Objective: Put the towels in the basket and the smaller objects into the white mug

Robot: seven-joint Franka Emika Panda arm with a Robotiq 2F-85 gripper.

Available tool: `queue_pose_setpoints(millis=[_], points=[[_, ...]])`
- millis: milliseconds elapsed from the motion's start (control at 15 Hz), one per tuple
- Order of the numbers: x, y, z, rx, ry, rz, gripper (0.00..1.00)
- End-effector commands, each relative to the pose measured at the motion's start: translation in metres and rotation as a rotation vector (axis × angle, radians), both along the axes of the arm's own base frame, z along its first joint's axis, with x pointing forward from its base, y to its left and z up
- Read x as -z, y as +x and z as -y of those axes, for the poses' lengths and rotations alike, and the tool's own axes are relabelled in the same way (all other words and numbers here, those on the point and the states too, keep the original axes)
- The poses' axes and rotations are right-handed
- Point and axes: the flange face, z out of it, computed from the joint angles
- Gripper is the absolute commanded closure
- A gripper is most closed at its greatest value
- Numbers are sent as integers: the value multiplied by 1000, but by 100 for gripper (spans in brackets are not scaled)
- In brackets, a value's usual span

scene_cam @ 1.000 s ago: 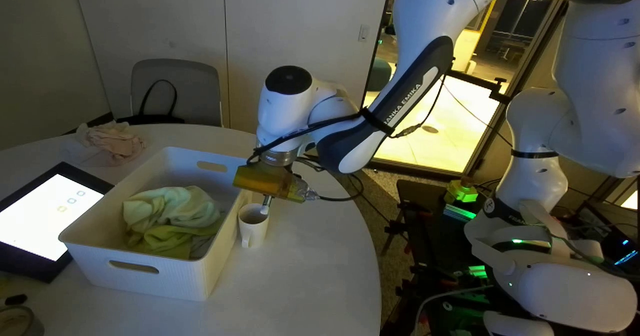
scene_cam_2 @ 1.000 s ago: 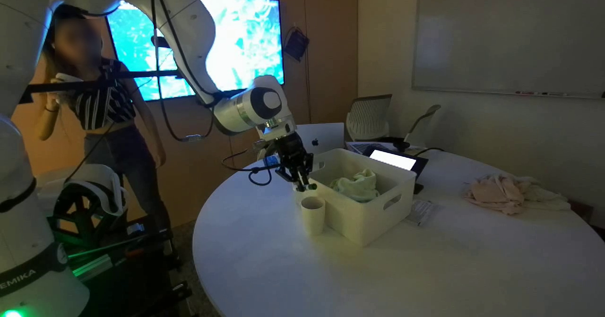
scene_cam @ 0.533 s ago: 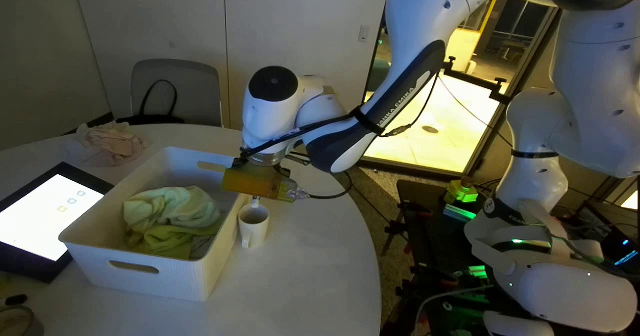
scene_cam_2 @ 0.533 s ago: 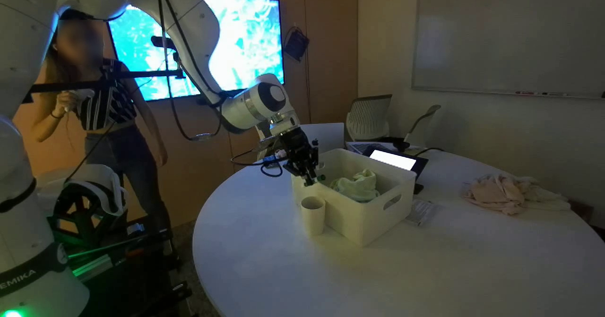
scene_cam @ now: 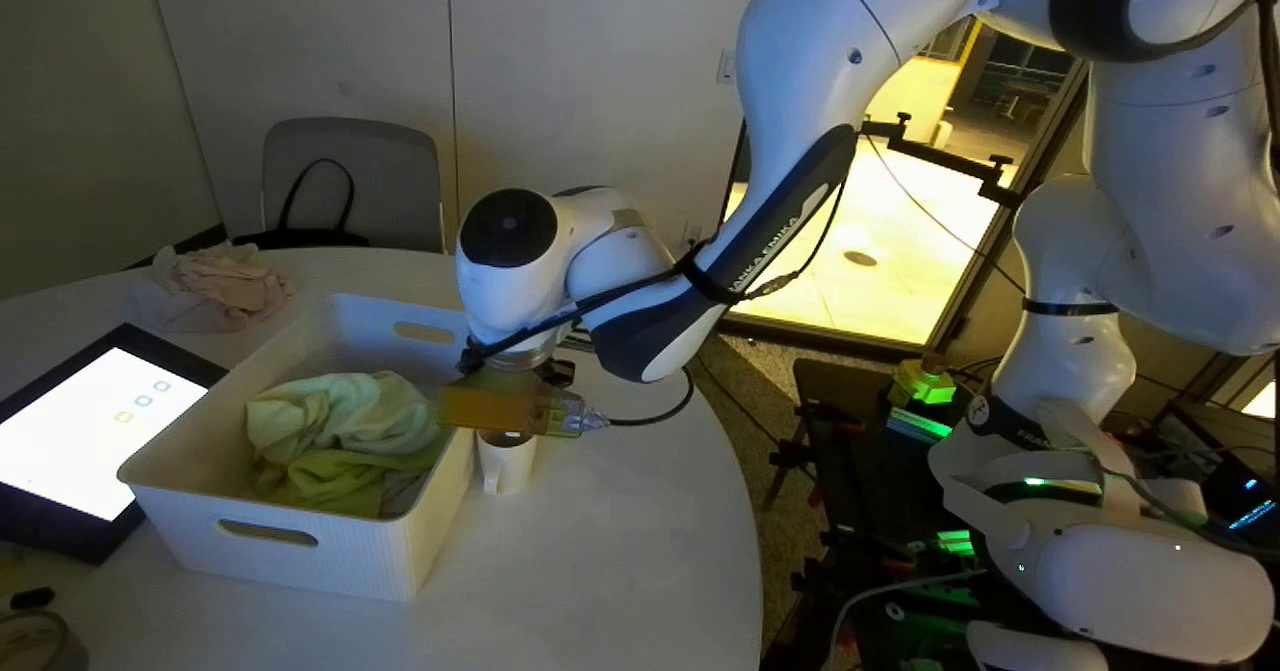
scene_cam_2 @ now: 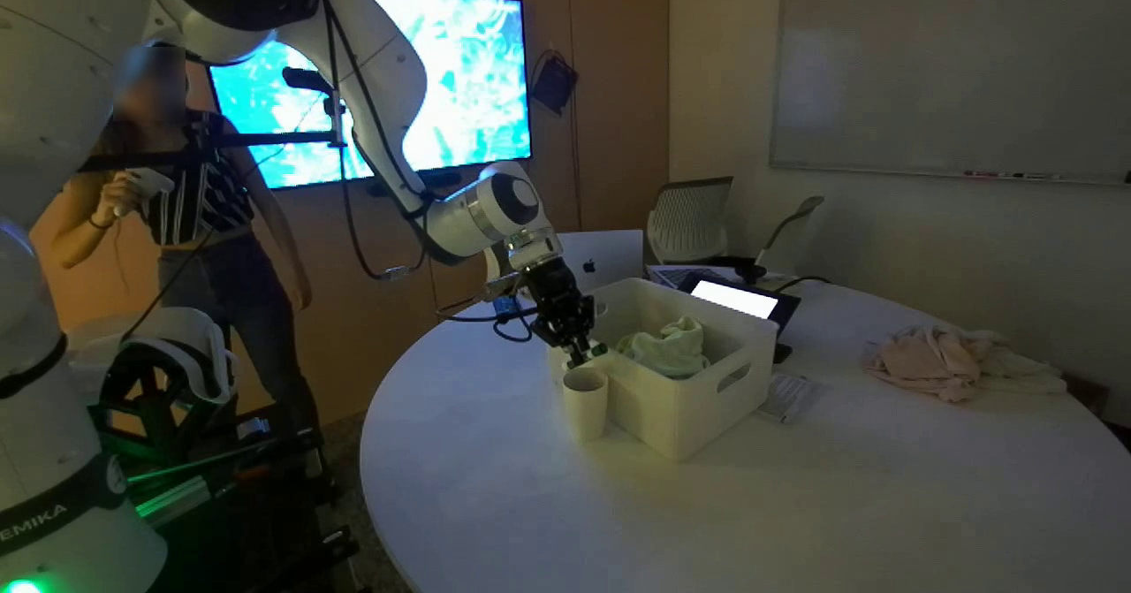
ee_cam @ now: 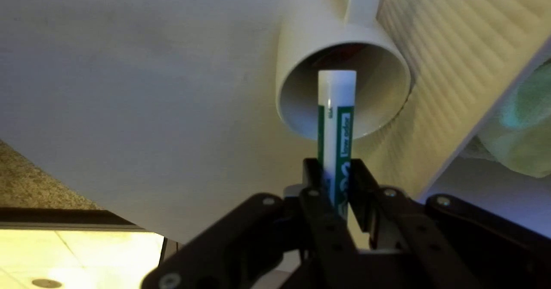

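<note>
Over this last second your black two-finger gripper (ee_cam: 336, 172) swings across and comes down above the white ceramic mug with a loop handle (scene_cam: 508, 465); it is clamped on a white cylindrical marker with a green label (ee_cam: 337, 108), plain white end leading. Mug stands upright below the tool, and in the wrist view the marker's end lies across its mouth; whether that end has passed the rim, I cannot tell. Reads as the drop-off of one smaller object, so you likely want to line up, lower, then release. A dark reddish object (ee_cam: 344, 53) sits in the mug, too shaded to name; it may take up room. What stands in your way: the ribbed, rectangular cream plastic basket (scene_cam: 340, 556), its wall just beside mug and tool; its rim could catch your gripper. Inside it, off to the tool's side, a pale green cloth towel (scene_cam: 345, 411) and a yellow-green cloth towel (scene_cam: 330, 479). Across the basket from your tool, on the white round table (scene_cam_2: 795, 505), a crumpled pink cloth towel (scene_cam_2: 928, 363) with an off-white cloth (scene_cam_2: 1020, 370) against it: likely towels left to do. Also past the basket, a black-framed tablet with a lit screen (scene_cam: 90, 441).
</note>
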Motion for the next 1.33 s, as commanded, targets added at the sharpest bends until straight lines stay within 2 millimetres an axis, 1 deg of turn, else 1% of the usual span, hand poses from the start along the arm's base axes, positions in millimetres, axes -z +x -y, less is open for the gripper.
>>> queue_pose_setpoints(millis=[0, 333, 800, 1000, 1267], points=[[3, 9, 0, 19, -55, 9, 95], [5, 15, 0, 18, -105, 21, 95], [15, 25, -15, -3, -157, 35, 95], [18, 26, -21, 6, -188, 44, 95], [21, 22, -27, 23, -226, 51, 95]])
